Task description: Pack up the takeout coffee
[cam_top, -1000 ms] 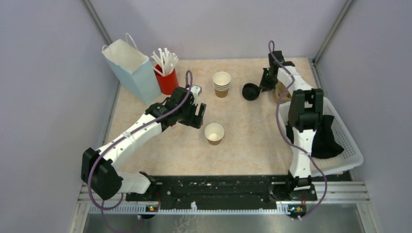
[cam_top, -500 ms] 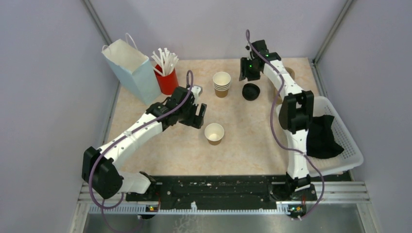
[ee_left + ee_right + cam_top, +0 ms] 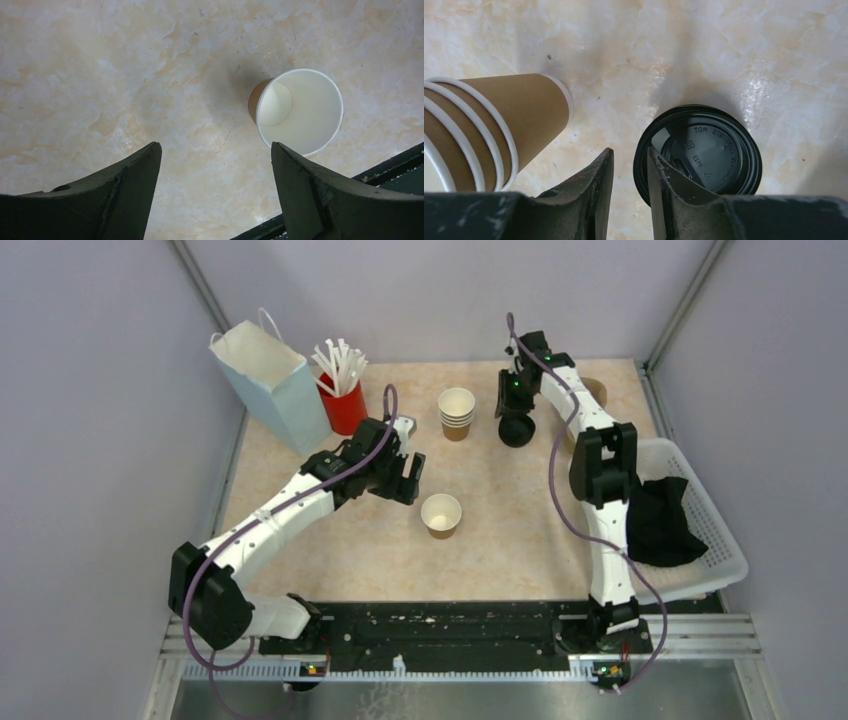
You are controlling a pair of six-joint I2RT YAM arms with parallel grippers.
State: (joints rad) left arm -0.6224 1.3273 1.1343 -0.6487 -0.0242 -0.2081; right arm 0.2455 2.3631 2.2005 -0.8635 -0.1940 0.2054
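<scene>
A single brown paper cup (image 3: 441, 514) with a white inside stands upright mid-table with no lid on it; it also shows in the left wrist view (image 3: 299, 111). The round black lid (image 3: 516, 430) lies flat on the table apart from it, at the back. My left gripper (image 3: 408, 475) is open and empty, just left of and above the cup (image 3: 215, 145). My right gripper (image 3: 515, 405) hangs over the lid's left edge (image 3: 704, 150). Its jaws (image 3: 630, 150) stand a narrow gap apart with the lid's left rim and some table showing between them.
A stack of lidless brown cups (image 3: 456, 412) stands left of the lid, close to my right fingers (image 3: 484, 125). A red cup of white straws (image 3: 345, 405) and a light blue paper bag (image 3: 270, 385) are back left. A white basket (image 3: 715, 540) holding black cloth sits right.
My right arm has swung left from the back right corner and now hangs over the black lid. The lid, the cup and my left arm have not moved.
</scene>
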